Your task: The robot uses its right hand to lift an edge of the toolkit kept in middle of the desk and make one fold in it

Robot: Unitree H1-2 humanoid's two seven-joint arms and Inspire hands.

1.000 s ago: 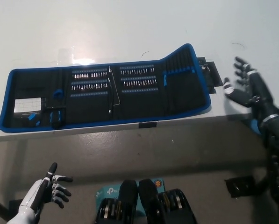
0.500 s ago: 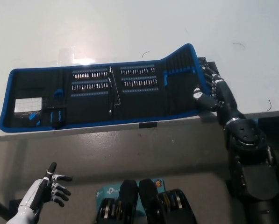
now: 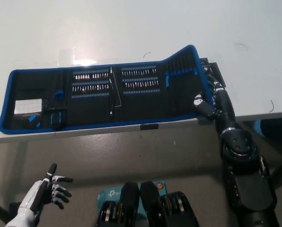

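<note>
1. Low at the near left, off the desk, the white left hand point(image 3: 50, 190) rests with fingers spread, grasping nothing.
2. At the desk's point(image 3: 131, 28) near right edge, the black right hand point(image 3: 212, 100) reaches the right end of the toolkit point(image 3: 107, 94); whether its fingers have closed on the blue-trimmed edge cannot be told.
3. The toolkit lies unrolled along the near edge of the desk, its rows of bits exposed, its right panel already slightly raised.
4. By appearances, no fold has been made: the lift and the fold both remain.
</note>
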